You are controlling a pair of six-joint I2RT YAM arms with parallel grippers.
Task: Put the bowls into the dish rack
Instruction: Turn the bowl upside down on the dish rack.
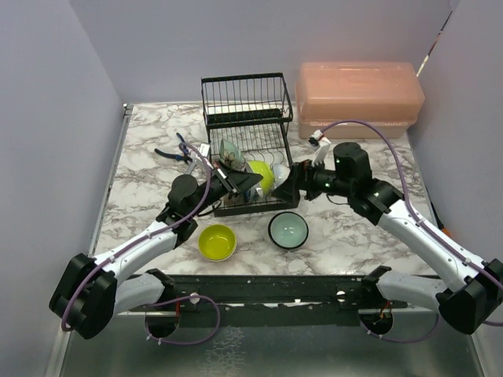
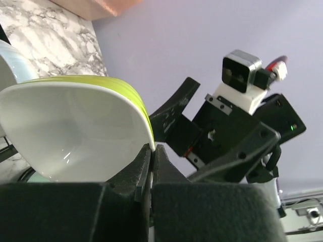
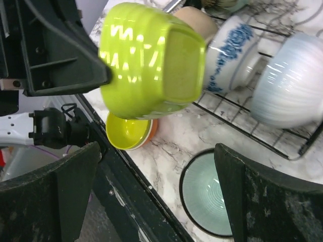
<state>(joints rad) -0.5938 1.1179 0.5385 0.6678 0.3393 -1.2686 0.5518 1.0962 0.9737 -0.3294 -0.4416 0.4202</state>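
Observation:
My left gripper is shut on the rim of a yellow-green bowl, white inside, held on its side at the front of the black wire dish rack. My right gripper stands open just right of that bowl, not touching it. In the rack's lower tier stand a beige bowl, a blue-patterned bowl and a white ribbed bowl. On the table lie a yellow bowl nested in an orange one and a pale teal bowl.
A pink translucent lidded box stands at the back right beside the rack. Blue-handled pliers lie on the marble table left of the rack. Purple walls close in the sides and back.

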